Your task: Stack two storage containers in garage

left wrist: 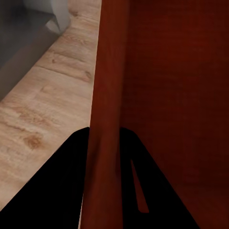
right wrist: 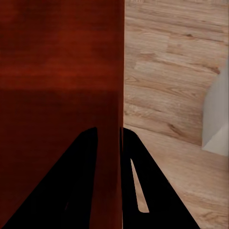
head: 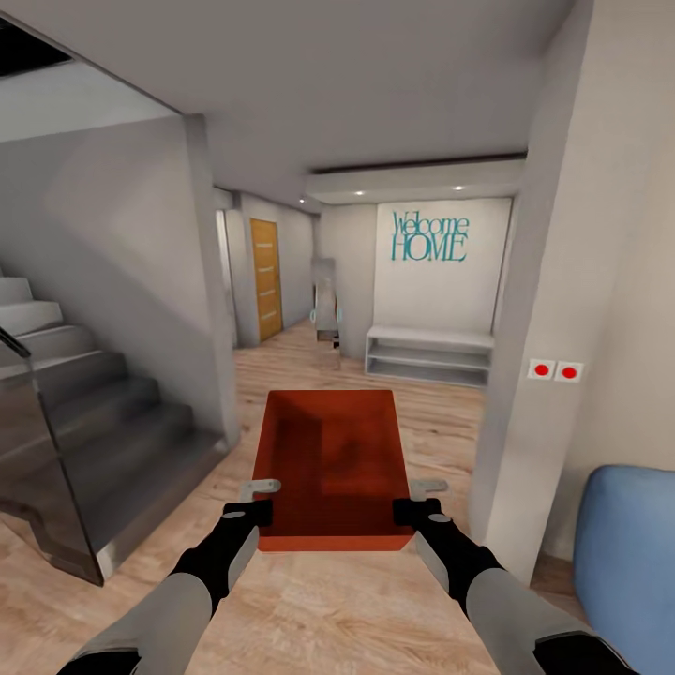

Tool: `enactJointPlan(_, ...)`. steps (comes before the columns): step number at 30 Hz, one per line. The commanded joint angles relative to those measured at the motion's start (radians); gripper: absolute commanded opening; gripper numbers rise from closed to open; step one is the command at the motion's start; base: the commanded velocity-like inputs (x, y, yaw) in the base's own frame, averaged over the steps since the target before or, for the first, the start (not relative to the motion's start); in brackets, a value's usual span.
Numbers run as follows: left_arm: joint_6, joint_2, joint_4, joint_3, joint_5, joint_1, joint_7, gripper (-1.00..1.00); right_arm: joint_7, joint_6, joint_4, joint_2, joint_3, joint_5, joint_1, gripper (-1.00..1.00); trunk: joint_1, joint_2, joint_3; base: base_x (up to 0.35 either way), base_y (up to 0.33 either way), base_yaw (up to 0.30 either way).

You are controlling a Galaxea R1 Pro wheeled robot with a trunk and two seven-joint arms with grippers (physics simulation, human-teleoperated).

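I carry one red-orange storage container (head: 328, 464) in front of me, held level above the light wood-plank floor. My left gripper (head: 251, 511) is shut on its left wall near the front corner, and my right gripper (head: 414, 511) is shut on its right wall. In the left wrist view the container wall (left wrist: 107, 119) runs between the two dark fingers (left wrist: 57, 191). In the right wrist view the container wall (right wrist: 107, 95) likewise sits pinched between the fingers (right wrist: 143, 191). The container looks empty.
A grey staircase (head: 84, 412) with a glass rail rises at the left. A white wall corner (head: 525, 375) with two red switches stands at the right, with a blue sofa edge (head: 628, 553) beside it. Ahead are a hallway, a white bench (head: 429, 354) and a wooden door (head: 266, 278).
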Motion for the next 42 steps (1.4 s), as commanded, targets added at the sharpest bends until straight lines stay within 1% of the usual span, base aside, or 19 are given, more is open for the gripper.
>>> enactJointPlan(1, 0.008, -0.002, -0.041, 0.060, 0.023, -0.001, 0.046, -1.00, 0.006, 0.006, -0.001, 0.000, 0.010, -0.025, 0.001, -1.00, 0.001, -0.001, 0.000, 0.322, 0.000, 0.000)
enactJointPlan(13, 0.008, -0.002, -0.041, 0.059, 0.023, -0.001, 0.046, -1.00, 0.006, 0.006, -0.001, 0.000, 0.010, -0.024, 0.001, -1.00, 0.001, -0.001, 0.000, 0.322, 0.000, 0.000)
enactJointPlan(23, 0.008, -0.002, -0.041, 0.059, 0.023, -0.001, 0.046, -1.00, 0.006, 0.006, -0.001, 0.000, 0.010, -0.025, 0.001, -1.00, 0.001, -0.001, -0.006, 0.322, 0.000, 0.000)
enactJointPlan(42, 0.008, -0.002, -0.042, 0.059, 0.023, -0.001, 0.046, -1.00, 0.006, 0.006, -0.001, -0.001, 0.010, -0.025, 0.001, -1.00, 0.001, -0.001, -0.006, 0.322, 0.000, 0.000)
